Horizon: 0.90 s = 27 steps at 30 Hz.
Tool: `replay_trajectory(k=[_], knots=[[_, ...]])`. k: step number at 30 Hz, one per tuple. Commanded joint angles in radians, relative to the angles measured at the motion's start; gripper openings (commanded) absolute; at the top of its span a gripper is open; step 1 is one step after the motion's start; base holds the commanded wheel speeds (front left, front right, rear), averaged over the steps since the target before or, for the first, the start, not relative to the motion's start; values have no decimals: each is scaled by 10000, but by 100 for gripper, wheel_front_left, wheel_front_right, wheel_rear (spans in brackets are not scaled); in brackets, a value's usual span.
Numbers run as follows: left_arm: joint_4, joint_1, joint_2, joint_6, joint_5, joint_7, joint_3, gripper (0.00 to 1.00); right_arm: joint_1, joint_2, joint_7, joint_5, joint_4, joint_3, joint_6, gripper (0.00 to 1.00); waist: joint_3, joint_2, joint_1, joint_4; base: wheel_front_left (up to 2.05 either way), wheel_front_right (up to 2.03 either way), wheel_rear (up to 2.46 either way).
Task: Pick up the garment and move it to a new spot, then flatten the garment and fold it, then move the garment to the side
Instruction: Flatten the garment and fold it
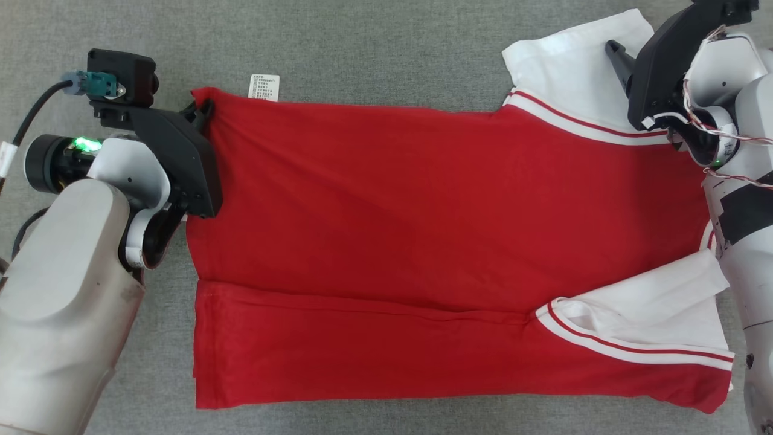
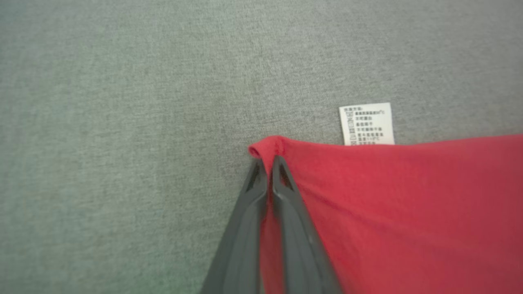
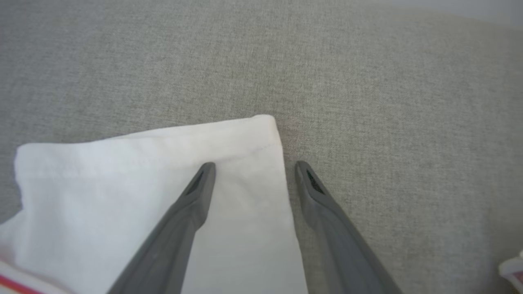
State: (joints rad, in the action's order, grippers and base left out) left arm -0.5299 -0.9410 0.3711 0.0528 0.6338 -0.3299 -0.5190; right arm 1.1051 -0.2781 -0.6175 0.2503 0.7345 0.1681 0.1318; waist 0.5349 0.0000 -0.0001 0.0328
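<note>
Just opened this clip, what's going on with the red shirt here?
A two-armed robot is working on a red T-shirt with white sleeves, spread on a grey fabric surface. The left gripper has its fingers shut on the hem corner, beside the white care label. The right gripper hangs at the far white sleeve, fingers open, one over the cloth and one past its edge, gripping nothing. The shirt's near long edge looks already folded over.
</note>
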Motion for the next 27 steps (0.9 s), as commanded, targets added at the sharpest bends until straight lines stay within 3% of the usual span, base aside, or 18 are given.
replay_trajectory(k=[1, 10, 11, 12, 13, 14, 18, 27], knots=[[-181, 640, -61, 59, -9, -142, -227, 0, -12, 7, 105, -61, 174, 71, -28, 100, 72, 0, 1, 83, 0, 0, 0], [342, 930, -181, 91, -18, -123, -452, 0, 354, 38, 408, -705, 1060, -308, -30, 100, 318, 0, 1, 184, 0, 0, 0], [379, 948, -193, 91, -33, -112, -480, 0, 384, 59, 370, -841, 1174, -353, -30, 96, 337, 0, 1, 187, 0, 0, 0], [416, 960, -205, 99, -18, -112, -500, 0, 413, 66, 361, -969, 1292, -379, -30, 49, 355, 0, 1, 190, 0, 0, 0], [435, 966, -214, 115, 3, -110, -514, 0, 427, 101, 346, -1068, 1375, -370, -30, 38, 365, 0, 1, 192, 0, 0, 0], [459, 961, -211, 132, 4, -81, -514, 0, 440, 144, 366, -1091, 1453, -386, -30, 0, 371, 0, 1, 191, 0, 0, 0], [479, 897, -187, 395, -30, 292, -280, 0, 540, 143, 918, -1159, 1419, -481, -31, 0, 340, 0, 1, 158, 0, 0, 0], [422, 944, -327, 1070, -303, 2120, 229, 0, 292, 152, 3646, -1294, 1079, -1302, -31, 0, -154, 0, 1, 97, 0, 0, 0]])
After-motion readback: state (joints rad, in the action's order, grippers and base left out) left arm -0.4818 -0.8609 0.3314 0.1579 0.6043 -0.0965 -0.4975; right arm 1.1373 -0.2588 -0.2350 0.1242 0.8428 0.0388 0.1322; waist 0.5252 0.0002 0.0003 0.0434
